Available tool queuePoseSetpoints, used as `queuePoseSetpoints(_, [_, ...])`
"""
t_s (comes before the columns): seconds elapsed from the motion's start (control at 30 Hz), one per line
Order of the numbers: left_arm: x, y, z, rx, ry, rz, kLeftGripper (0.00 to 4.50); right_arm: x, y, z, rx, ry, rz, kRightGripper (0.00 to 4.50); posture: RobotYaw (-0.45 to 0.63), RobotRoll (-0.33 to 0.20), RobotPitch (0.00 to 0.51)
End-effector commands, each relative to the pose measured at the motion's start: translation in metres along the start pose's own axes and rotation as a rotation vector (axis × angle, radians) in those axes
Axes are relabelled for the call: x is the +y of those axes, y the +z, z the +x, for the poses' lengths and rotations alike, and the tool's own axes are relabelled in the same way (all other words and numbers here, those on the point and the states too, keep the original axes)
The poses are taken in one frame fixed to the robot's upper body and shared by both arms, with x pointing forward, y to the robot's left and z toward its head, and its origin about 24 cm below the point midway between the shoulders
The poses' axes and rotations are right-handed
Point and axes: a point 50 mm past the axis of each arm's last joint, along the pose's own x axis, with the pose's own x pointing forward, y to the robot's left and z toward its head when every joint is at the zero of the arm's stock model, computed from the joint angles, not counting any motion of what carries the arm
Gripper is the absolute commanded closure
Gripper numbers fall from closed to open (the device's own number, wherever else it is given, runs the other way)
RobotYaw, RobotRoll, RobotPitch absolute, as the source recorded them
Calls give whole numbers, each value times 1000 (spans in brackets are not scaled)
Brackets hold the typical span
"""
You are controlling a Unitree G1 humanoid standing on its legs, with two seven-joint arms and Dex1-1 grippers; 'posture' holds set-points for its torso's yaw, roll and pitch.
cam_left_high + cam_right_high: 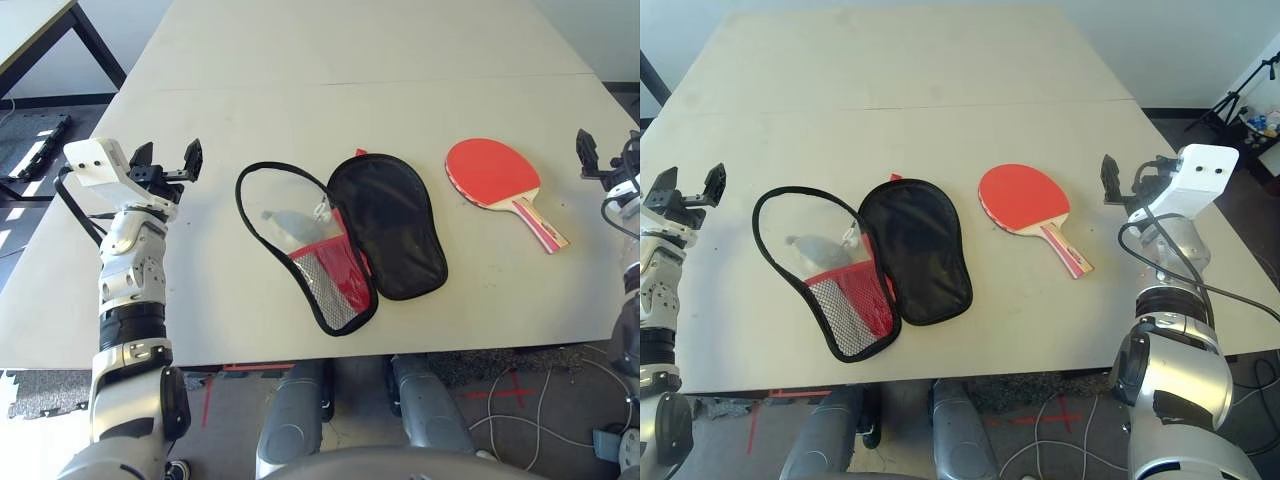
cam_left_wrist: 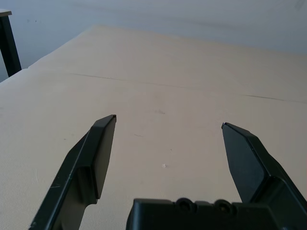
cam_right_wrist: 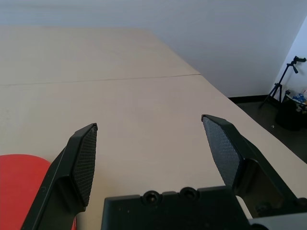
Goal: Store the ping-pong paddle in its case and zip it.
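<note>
The ping-pong paddle [image 1: 495,172] lies flat on the table, right of centre, red face up, with its striped handle pointing toward the front right. The case [image 1: 388,228] lies unzipped and spread open at the table's middle. Its black lining faces up on the right half. The left half carries a grey mesh pocket [image 1: 322,283] over red fabric. My left gripper [image 1: 168,157] is open above the table, well left of the case. My right gripper [image 1: 1125,182] is open to the right of the paddle, and the paddle's red edge [image 3: 21,184] shows beside one finger. Both grippers are empty.
A small pale grey-blue lump with a white cord [image 1: 292,224] rests inside the case's left half. A seam [image 1: 400,82] crosses the table behind the objects. Another table [image 1: 30,25] stands at the far left, and a tripod [image 1: 1238,92] at the far right.
</note>
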Motion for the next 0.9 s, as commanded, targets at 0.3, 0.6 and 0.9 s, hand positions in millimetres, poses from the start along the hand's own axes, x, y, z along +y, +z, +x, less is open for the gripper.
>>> queuePoseSetpoints(0.3, [16,17,6,-25,55,18,0,2,-3,1,17,-2,5,28,-39,0,196])
queuePoseSetpoints(0.6, [-21,89,30,-118,-231,94,0,10,-4,5,28,15,23,28,-14,0,196])
queuePoseSetpoints(0.9, [-124,88,0,59,-872,151,0,18,-6,8,57,66,77,28,-31,0,193])
